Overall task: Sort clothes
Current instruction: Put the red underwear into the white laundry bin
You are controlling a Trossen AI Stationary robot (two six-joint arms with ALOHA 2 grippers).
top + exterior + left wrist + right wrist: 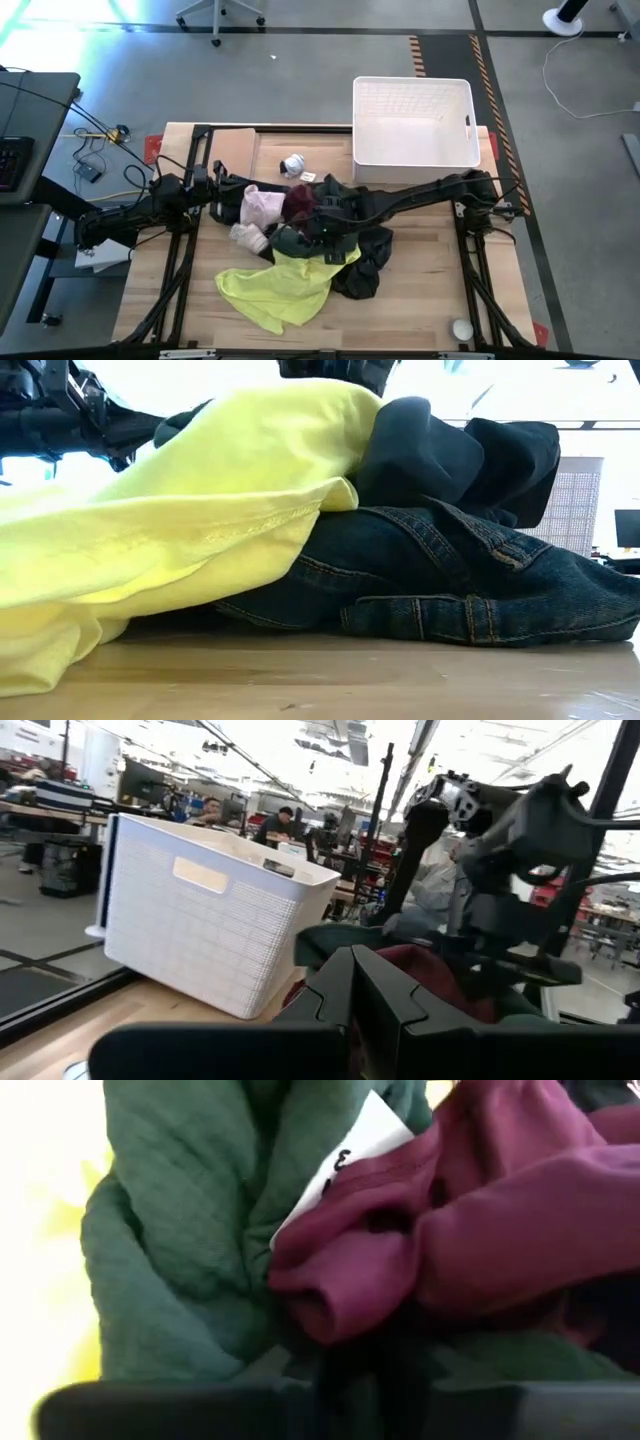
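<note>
The clothes lie in a pile on the middle of the table: a neon yellow garment (275,290), a dark green one (180,1230), a maroon one (500,1210), a pale pink one (262,207), black ones (368,262) and dark jeans (450,590). My right gripper (355,1370) is down in the pile, where the green and maroon garments meet, and it is shut. My left gripper (360,1005) is shut and empty at the pile's left side, beside the pink garment. My right gripper comes at the pile from above, slanting from the table's right. Folds of the dark green garment (285,1342) gather in at its shut fingers, and a maroon fold (325,1315) lies right over them. The cloth hides the fingertips. Both garments rest on the pile.
A white basket (415,120) stands at the far right of the table and also shows in the left wrist view (200,920). A small white-grey ball (293,165) lies behind the pile, and another ball (461,328) lies near the front right corner. People sit in the room beyond (285,820).
</note>
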